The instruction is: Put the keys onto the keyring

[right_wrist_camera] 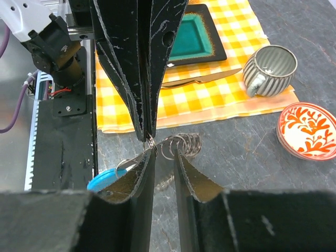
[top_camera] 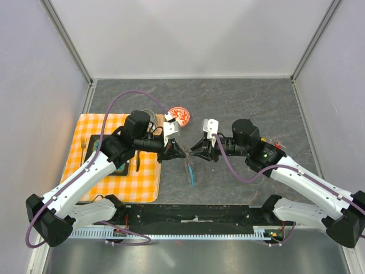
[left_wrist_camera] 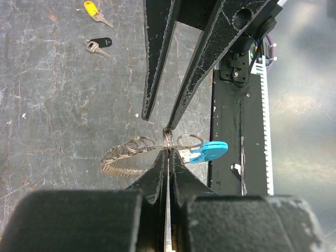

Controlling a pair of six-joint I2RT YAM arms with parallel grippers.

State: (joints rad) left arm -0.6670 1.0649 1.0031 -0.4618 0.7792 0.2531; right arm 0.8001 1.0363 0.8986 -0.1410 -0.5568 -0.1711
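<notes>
The keyring (left_wrist_camera: 134,146) is a chain of several small metal rings with a bright blue tag (left_wrist_camera: 208,151). My left gripper (left_wrist_camera: 168,152) is shut on one ring and holds the chain well above the table. My right gripper (right_wrist_camera: 165,151) faces it tip to tip, open, with its jaws astride the rings (right_wrist_camera: 182,145); one finger touches the pinched ring. In the top view the two grippers meet at mid-table over the keyring (top_camera: 188,166). A yellow-headed key (left_wrist_camera: 94,11) and a black-headed key (left_wrist_camera: 99,44) lie loose on the table. The red key is not clearly seen.
An orange checked cloth (top_camera: 145,177) at the left carries a teal plate (right_wrist_camera: 195,35), a knife (right_wrist_camera: 202,79) and a ribbed cup (right_wrist_camera: 269,67). A red patterned bowl (top_camera: 179,116) stands behind the grippers. The black base rail (top_camera: 194,214) runs along the near edge.
</notes>
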